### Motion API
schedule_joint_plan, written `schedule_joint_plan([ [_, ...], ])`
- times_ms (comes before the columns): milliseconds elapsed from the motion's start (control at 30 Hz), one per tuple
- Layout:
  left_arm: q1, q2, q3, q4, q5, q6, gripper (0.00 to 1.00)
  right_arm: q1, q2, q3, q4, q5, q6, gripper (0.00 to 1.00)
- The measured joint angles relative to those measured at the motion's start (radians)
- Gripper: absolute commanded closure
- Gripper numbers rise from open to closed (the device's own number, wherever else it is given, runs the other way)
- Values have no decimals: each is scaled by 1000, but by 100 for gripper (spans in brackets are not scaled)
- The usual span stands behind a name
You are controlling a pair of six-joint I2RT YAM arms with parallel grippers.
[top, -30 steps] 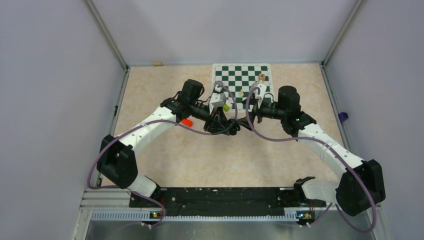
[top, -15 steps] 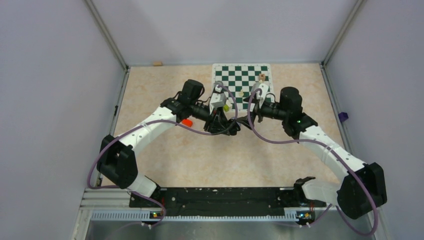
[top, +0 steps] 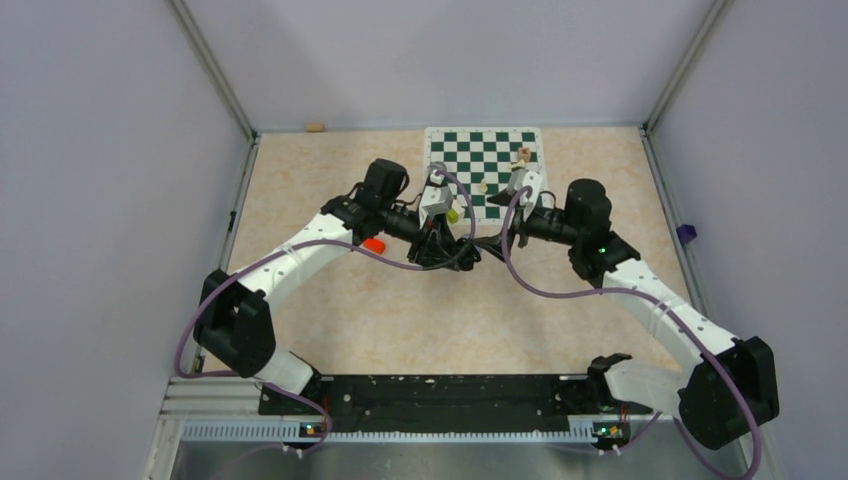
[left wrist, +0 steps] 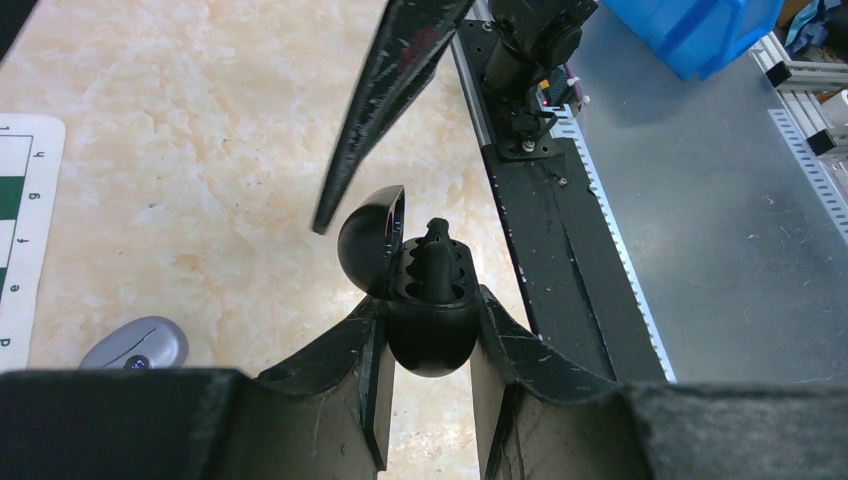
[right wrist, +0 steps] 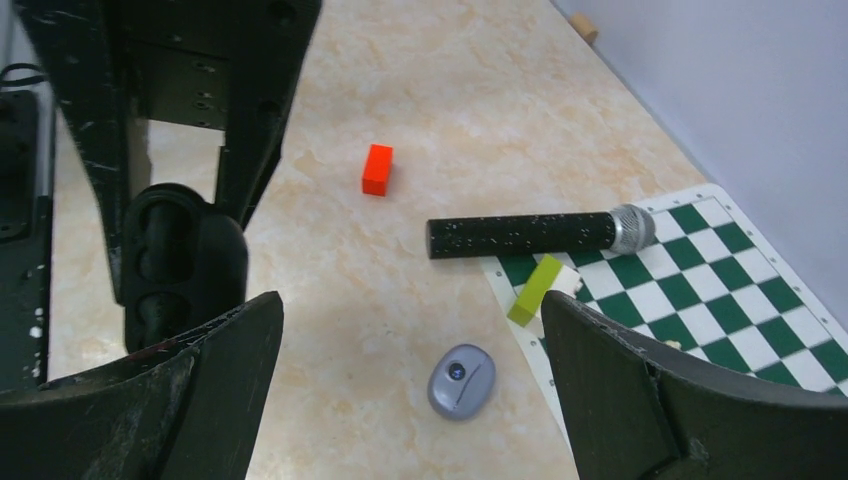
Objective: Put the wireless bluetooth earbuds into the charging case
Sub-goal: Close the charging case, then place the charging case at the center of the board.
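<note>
The only writing that can be read is on the green-and-white chessboard mat (left wrist: 20, 200), which lies against the far edge of the tabletop (right wrist: 450, 120). Small letters run along its border, among them h, g and e.

The left fingers (left wrist: 340, 370) pinch a glossy black, rounded charging case (left wrist: 430, 335) by its two sides. They hold it above the middle of the tabletop, on the near side of the mat. Its hinged lid (left wrist: 368, 240) stands open. What looks like a small black earbud (left wrist: 437, 255) stands upright in the well, though it is unclear whether it is fully seated.

The right fingers (right wrist: 200, 390) are spread wide and hold nothing. In the left wrist view one of them slants down just beside the open lid; contact cannot be told. From the right wrist the case sits ahead and to the left of those spread fingers.

A grey oval device (right wrist: 462, 380) lies on the tabletop near the mat's near edge. A yellow-green block (right wrist: 535, 290) rests on the mat's border, and a black microphone with a silver head (right wrist: 540, 232) lies partly across the mat. A small red block (right wrist: 377, 168) lies well apart, toward the left edge.
</note>
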Motion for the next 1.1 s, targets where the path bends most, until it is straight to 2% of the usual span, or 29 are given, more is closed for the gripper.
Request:
schedule_joint_plan([
  [233,0,0,0,0,0,0,100,0,0,0,-29,-105,-19,1],
  [733,-1,0,0,0,1,0,100,0,-6,0,-43,-148,-34,1],
  [833,-3,0,0,2,-8,-1,100,0,-14,0,-22,-51,-19,1],
  [1100,-51,30,0,41,-81,-10,100,-50,-48,-8,83,398,48,1],
])
